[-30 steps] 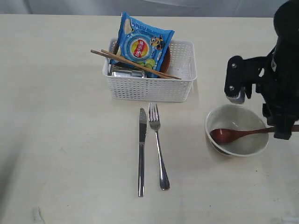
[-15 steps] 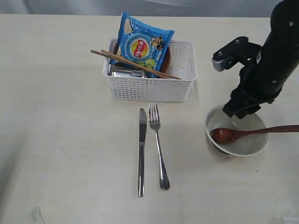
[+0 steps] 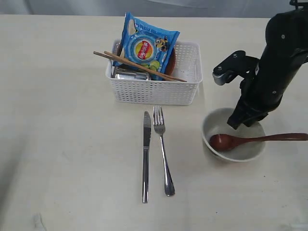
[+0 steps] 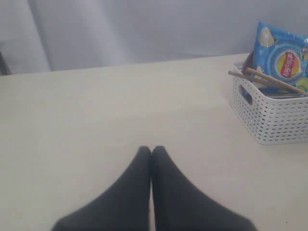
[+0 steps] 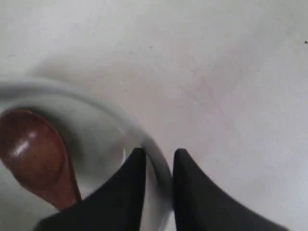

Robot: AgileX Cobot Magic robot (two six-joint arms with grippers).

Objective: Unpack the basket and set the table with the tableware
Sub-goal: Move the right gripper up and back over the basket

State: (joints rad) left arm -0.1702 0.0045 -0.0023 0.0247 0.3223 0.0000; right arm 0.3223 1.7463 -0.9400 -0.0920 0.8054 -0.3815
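The white basket (image 3: 154,91) stands at the back of the table (image 3: 62,144), with wooden chopsticks (image 3: 139,66) lying across its top, a steel piece (image 3: 131,75) inside and a reddish-brown plate's edge (image 3: 171,60) behind the bag. A steel knife (image 3: 146,156) and fork (image 3: 162,154) lie side by side in front of it. To their right sits the off-white bowl (image 3: 208,137) with the dark red spoon (image 3: 240,141) in it. My right gripper (image 5: 160,153) is shut on the bowl's rim (image 5: 159,163), one finger inside and one outside. My left gripper (image 4: 151,149) is shut on nothing, over bare table left of the basket (image 4: 269,115).
A blue chip bag (image 3: 147,45) stands upright in the basket, leaning over the chopsticks. The spoon's handle (image 3: 284,137) sticks out past the bowl toward the right edge of the exterior view.
My right gripper came down over the bowl's far rim and closed on it. The bowl, with the spoon in it, has slid a little to the left.
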